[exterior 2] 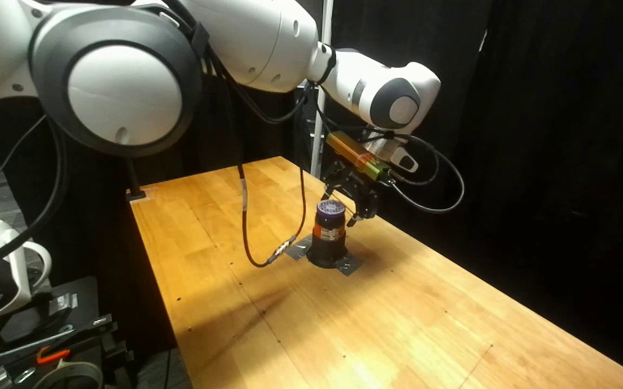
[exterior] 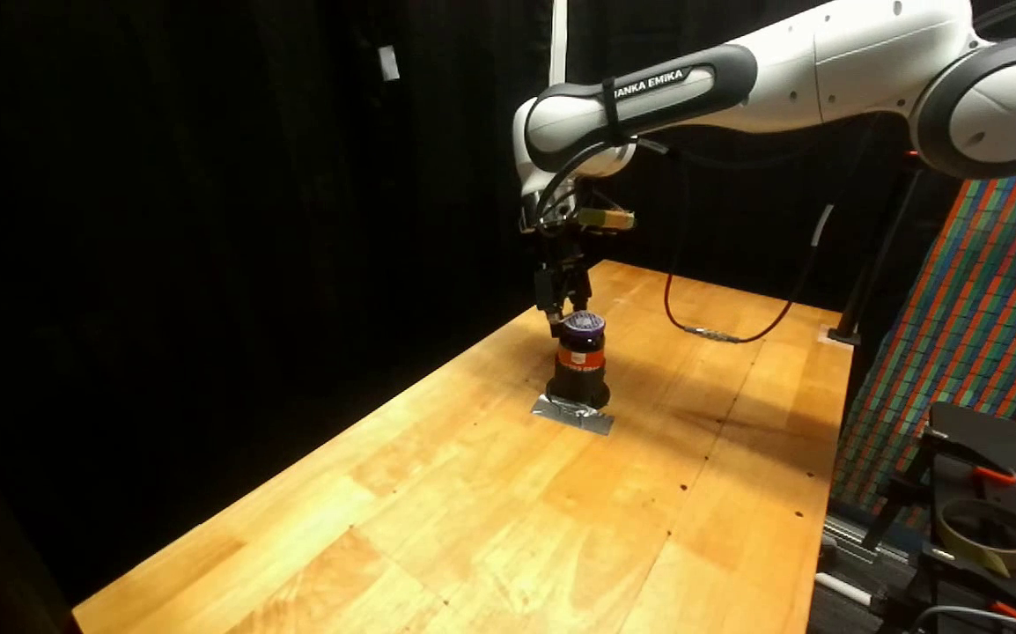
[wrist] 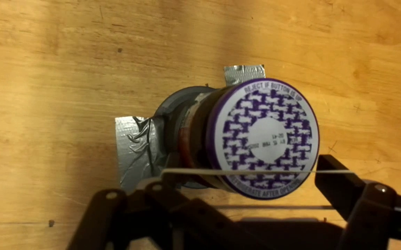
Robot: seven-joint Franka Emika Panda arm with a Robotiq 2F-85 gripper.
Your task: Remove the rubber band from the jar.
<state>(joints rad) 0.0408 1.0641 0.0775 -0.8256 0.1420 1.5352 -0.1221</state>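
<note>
Where jaws spread, a thin rubber band [wrist: 256, 172] runs straight

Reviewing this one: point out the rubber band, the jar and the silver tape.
Rubber band [wrist: 256, 172]: wrist view, middle of its paler strand.
Jar [exterior: 592, 360]: in an exterior view, on its orange label.
Silver tape [wrist: 134, 154]: wrist view, on its larger, wrinkled piece.

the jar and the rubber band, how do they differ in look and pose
The jar is a broad cylinder; the rubber band is a thin strand.
The jar has an orange label and purple-rimmed lid; the rubber band is pale.
The jar rises upright from a dark base; the rubber band is stretched between the fingers of the open gripper.
Both show in the wrist view.
</note>
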